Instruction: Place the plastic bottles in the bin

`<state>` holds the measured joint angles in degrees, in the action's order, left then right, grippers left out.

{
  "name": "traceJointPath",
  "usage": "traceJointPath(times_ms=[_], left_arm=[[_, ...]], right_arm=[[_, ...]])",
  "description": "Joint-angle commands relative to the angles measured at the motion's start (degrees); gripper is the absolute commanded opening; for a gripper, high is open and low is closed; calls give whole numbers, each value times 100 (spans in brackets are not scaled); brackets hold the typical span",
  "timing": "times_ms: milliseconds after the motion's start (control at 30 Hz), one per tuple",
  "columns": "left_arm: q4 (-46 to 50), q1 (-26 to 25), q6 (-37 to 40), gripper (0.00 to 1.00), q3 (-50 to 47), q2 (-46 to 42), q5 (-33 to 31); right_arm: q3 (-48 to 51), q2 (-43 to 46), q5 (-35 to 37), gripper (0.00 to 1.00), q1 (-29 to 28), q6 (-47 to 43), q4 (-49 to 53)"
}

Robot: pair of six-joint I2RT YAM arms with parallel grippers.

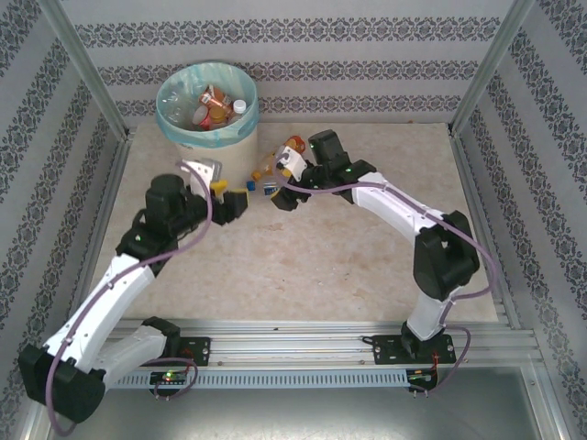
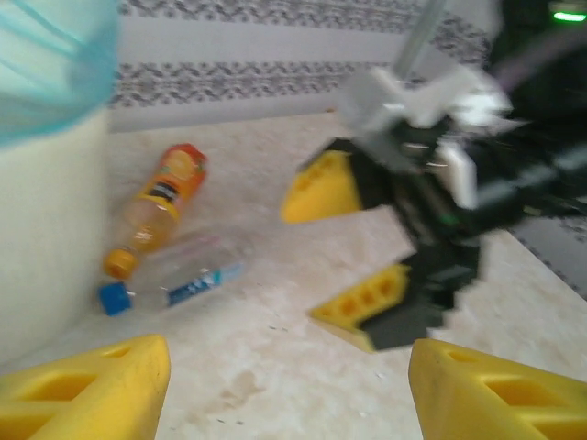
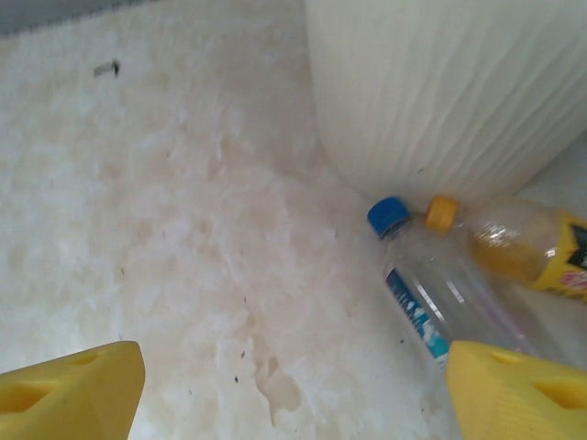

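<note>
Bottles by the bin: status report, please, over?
Left end effector open, empty. Right end effector open, empty. Orange bottle and blue-capped bottle lie at the foot of the bin, untouched. Both arms crowd that spot.

2 bottles lie on the tabletop [image 1: 321,266]: 1 orange bottle [image 2: 160,206] and 1 clear bottle [image 2: 179,286] with a blue cap. There is 1 bin [image 1: 220,151], and the bottles in the bin [image 1: 215,103] are too jumbled to count. There are 2 claws, the left claw [image 2: 289,394] and the right claw [image 3: 293,390].

White arm links [image 1: 101,307], black joints [image 1: 447,261], yellow gripper fingers [image 3: 73,390], mauve cables [image 1: 209,209], green lights [image 2: 569,14]
</note>
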<state>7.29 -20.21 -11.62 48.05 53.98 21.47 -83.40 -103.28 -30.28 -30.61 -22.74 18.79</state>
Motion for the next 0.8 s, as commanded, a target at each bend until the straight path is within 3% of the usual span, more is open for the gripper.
traceJointPath(times_ms=[0,167,433,767], left_arm=[[-1039,-148,-468,71,-701,-179,-13],[-2396,-199,-1013,84,-1959,-9,-24],[-4956,-194,-1098,99,-3081,1116,256],[-7286,-194,-1369,100,-3355,2927,696]], right_arm=[[-342,-413,-68,87,133,-743,250],[-794,-1061,342,86,226,-1200,411],[-1427,-1749,425,89,336,-1682,534],[-2920,-2882,510,90,398,-2027,1178]])
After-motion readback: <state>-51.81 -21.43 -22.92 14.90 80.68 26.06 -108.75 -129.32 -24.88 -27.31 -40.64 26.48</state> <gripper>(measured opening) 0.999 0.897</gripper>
